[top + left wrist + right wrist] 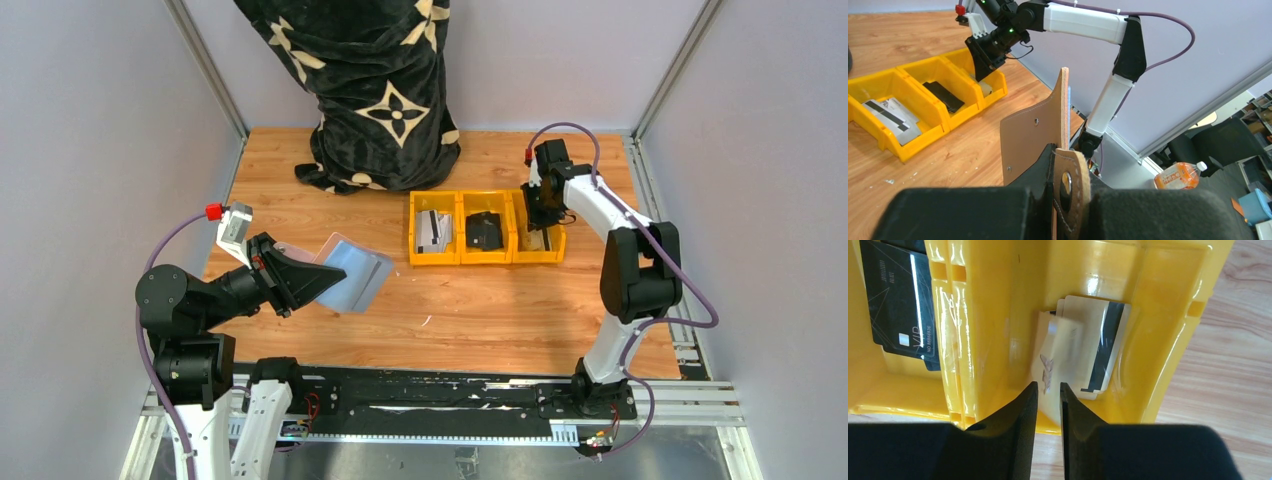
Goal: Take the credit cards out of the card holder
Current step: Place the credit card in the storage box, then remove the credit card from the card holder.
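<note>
My left gripper [1068,196] is shut on the brown card holder [1033,140], holding it edge-up above the table. From above, the card holder [352,272] shows its pale greyish inner face beside the left gripper [300,282]. My right gripper [1048,386] hangs over the right compartment of the yellow bin [1173,350]; its jaws stand slightly apart. A blurred pale credit card [1060,347] lies loose just below the fingertips, over other tan credit cards [1103,340] in that compartment. In the top view the right gripper [543,215] is over the bin's right end.
The yellow three-compartment bin [487,260] sits mid-table, with grey cards [432,230] in its left compartment and a black item [484,231] in the middle one. A black patterned cloth [380,90] stands behind it. Grey walls enclose both sides.
</note>
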Tool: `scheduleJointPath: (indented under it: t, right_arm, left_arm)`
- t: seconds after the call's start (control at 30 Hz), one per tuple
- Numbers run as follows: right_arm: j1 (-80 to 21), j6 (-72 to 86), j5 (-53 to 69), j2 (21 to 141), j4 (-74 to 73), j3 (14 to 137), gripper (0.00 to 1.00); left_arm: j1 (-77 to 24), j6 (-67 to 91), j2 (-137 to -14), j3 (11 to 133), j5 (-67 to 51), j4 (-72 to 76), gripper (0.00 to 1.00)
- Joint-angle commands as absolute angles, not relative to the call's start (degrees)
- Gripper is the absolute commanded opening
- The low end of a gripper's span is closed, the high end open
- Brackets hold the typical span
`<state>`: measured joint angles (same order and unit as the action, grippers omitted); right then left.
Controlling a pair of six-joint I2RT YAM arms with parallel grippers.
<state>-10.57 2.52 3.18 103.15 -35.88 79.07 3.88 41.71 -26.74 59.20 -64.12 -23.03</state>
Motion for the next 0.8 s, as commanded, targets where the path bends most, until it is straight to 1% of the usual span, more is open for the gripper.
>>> scheduleJointPath:
  t: [0.0,0.13,0.2,0.27,0.3,0.33,0.37,0.4,0.43,0.47,0.57,0.6,0.67,0.77]
  right_arm:
    - [-10.3,3.3,0.1,100.4,-37.8,79.7,0.28]
    - [-11.6,3.2,-4.2,94.5,-37.7,81.0,0.38]
    - [-12.6,3.3,-5.9,91.0,-38.5,82.5,0.41]
    - [-14.3,3.5,-5.9,87.2,-38.8,83.6,0.45]
    - [-15.5,3.6,-4.0,85.1,-38.5,84.2,0.46]
    - [-16.9,3.7,-0.3,82.4,-37.3,84.2,0.50]
    - [-18.1,4.1,5.0,79.8,-35.1,83.7,0.57]
    - [-19.5,4.9,13.4,76.9,-32.1,82.3,0.66]
    - [-20.8,6.3,18.3,73.9,-27.7,80.5,0.73]
    - [-22.3,8.3,26.0,71.4,-22.7,78.5,0.76]
    - [-27.5,14.9,46.5,65.4,-6.3,73.7,0.78]
    - [-29.6,16.3,50.5,64.5,-2.1,72.9,0.79]
    - [-34.5,17.0,55.4,63.8,3.2,72.2,0.79]
    - [-41.8,15.1,58.9,64.6,4.9,72.0,0.80]
  left_arm:
    - [3.8,41.5,-26.9,60.2,-64.9,-21.8,0.00]
    - [3.8,41.8,-26.9,59.8,-64.8,-21.4,0.00]
    - [3.8,42.2,-26.8,59.8,-64.7,-21.1,0.00]
    - [3.8,42.7,-26.7,59.7,-64.8,-20.7,0.00]
    - [3.8,43.1,-26.7,59.6,-64.8,-20.5,0.00]
    - [3.8,43.2,-26.8,59.6,-64.9,-20.2,0.00]
    - [3.8,43.6,-26.8,59.5,-65.0,-19.9,0.00]
    - [3.8,44.1,-26.8,59.3,-65.1,-19.6,0.00]
    - [3.8,44.7,-26.9,59.2,-65.3,-19.3,0.00]
    - [3.8,45.2,-26.9,59.1,-65.5,-18.8,0.00]
    - [3.8,46.3,-27.1,58.6,-66.3,-18.6,0.00]
    - [3.8,46.7,-27.2,58.4,-66.7,-18.6,0.00]
    - [3.7,47.3,-27.3,58.3,-67.5,-18.6,0.00]
    - [3.8,48.3,-27.6,58.3,-68.7,-18.3,0.00]
